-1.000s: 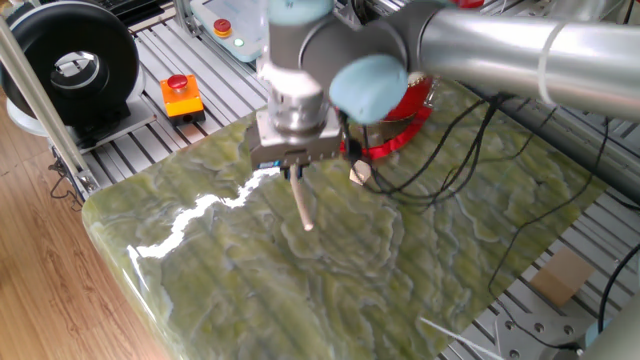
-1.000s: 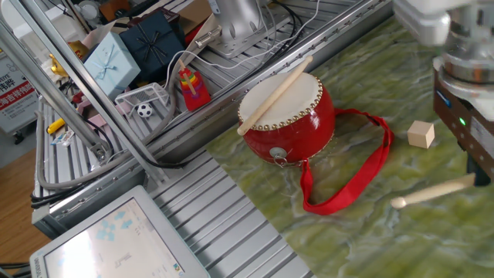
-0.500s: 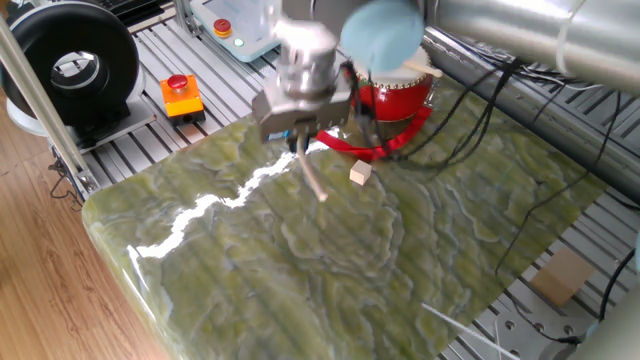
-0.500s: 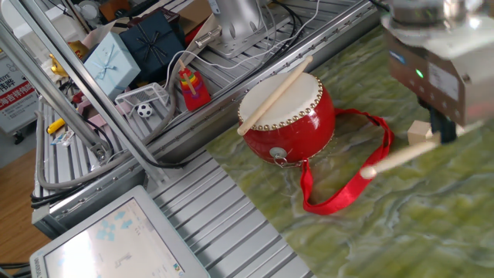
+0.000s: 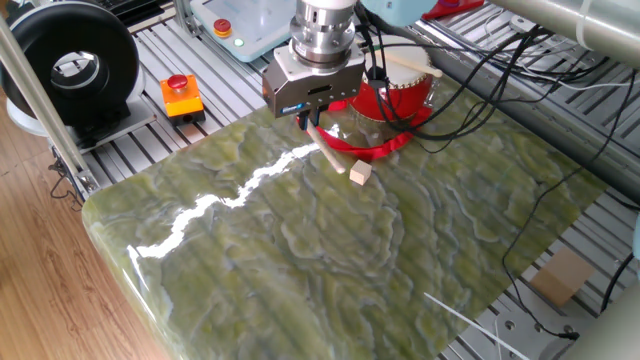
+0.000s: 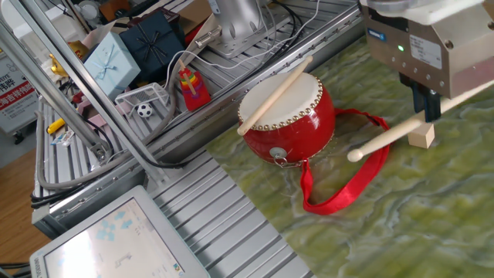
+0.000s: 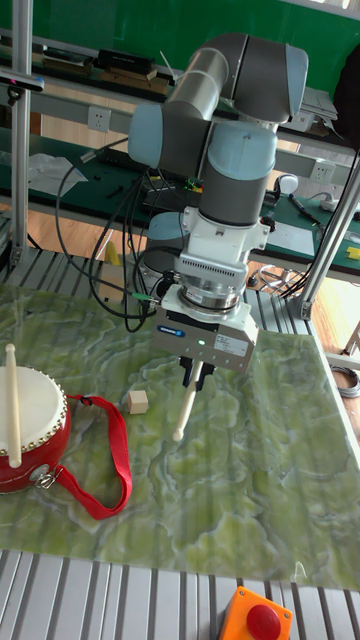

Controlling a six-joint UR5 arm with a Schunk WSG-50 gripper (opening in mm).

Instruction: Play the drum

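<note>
Tall fixed view: our two-finger gripper (image 7: 194, 376) is clamped on a pale wooden drumstick (image 7: 184, 404), tip angled down, ready to swing. We see the glossy red barrel drum (image 7: 32, 430) well off sideways (second stick (image 7: 12, 391) resting on top).

light: bright, even | glare: streak on table (image 5: 230, 195) | focus: sharp

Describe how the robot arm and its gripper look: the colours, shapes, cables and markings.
The arm is made of thick silver-grey tubes with rounded light blue caps at the joints. A ribbed metal wrist ring sits above the gripper, a boxy silver-grey block with a blue label and a small green light. Its two fingers are short, narrow and dark. Black cables hang beside the wrist.
</note>
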